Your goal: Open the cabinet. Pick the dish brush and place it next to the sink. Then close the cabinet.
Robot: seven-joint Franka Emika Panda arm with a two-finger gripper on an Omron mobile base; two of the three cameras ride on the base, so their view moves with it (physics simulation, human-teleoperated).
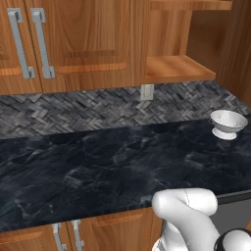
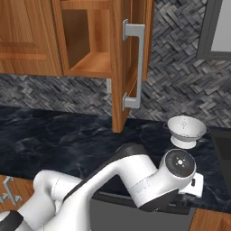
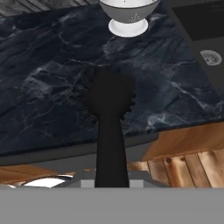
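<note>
Carrying the dish brush (image 3: 109, 113) toward the sink (image 3: 205, 48) looks to be the step in hand. The cabinet (image 2: 97, 54) already stands open, its panelled door (image 2: 131, 63) swung out edge-on with the silver bar handle (image 2: 135, 65) facing the right base camera, and its wooden shelf (image 1: 179, 68) lies bare.

In the hand view the brush rises straight up from the bottom, thin black handle low and bristly round head above, poised over the front edge of the dark marble desk (image 1: 98, 162). The white colander (image 3: 127, 15) sits further back on the desk, and the sink basin with its drain opens just to the right of it, near the brush but apart from it.

The hand itself sits under the bottom edge of that view and its fingertips are hidden, so I cannot tell how far apart the fingers stand; the upright, steady handle suggests they are pinched on it, but that is a judgement.

Next, the move calls for bringing the brush forward over the desk and lowering it onto the bare marble between the colander and the sink rim, short of the basin, then letting go. After that the arm must rise to the door and push it closed.
</note>
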